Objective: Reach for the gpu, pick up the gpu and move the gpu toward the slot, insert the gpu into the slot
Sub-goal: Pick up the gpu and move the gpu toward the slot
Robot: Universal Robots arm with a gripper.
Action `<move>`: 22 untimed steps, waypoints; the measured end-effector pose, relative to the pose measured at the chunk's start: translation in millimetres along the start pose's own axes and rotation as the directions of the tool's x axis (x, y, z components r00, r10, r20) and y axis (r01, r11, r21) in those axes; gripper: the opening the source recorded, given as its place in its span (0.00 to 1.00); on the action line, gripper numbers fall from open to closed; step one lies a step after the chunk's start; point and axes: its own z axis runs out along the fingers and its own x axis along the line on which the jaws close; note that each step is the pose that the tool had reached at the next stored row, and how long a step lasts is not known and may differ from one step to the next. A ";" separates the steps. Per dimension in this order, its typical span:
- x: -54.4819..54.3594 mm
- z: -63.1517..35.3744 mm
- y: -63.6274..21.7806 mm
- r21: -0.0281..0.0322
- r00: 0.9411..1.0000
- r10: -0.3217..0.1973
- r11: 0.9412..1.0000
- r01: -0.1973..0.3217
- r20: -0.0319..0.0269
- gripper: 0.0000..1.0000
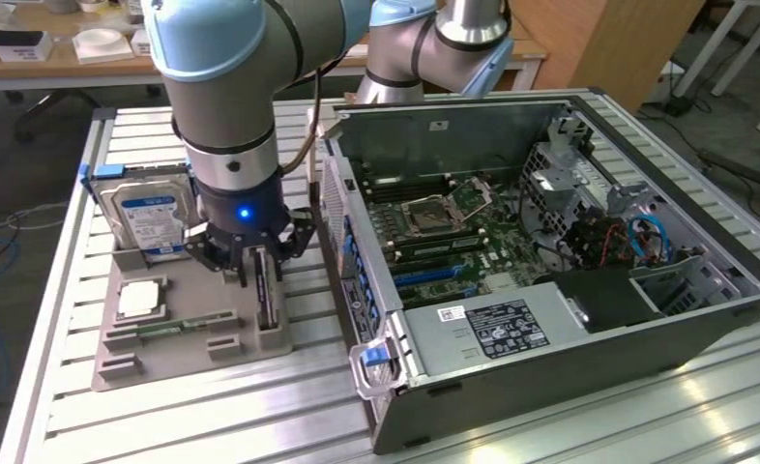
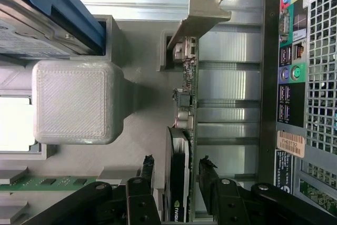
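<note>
We see the claw point(image 2: 176, 164) open astride the gpu point(image 2: 184, 175) — upright in the grey holder point(image 1: 199, 329), ungrasped — where we should center both fingers about the card and close gently, sparing its fan side.

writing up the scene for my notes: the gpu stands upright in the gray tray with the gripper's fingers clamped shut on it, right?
Not quite: the wrist view shows the gripper open, a finger on either side of the upright gpu.
</note>
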 end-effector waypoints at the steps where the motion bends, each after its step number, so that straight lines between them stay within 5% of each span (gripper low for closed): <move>1: 0.0 0.0 0.0 0.000 1.000 0.000 1.000 0.000 0.000 0.47; 19: 0.1 2.6 -0.1 0.000 1.000 0.000 1.000 0.000 0.000 0.47; 22: 0.1 2.7 -0.1 0.000 1.000 0.000 1.000 0.000 0.000 0.33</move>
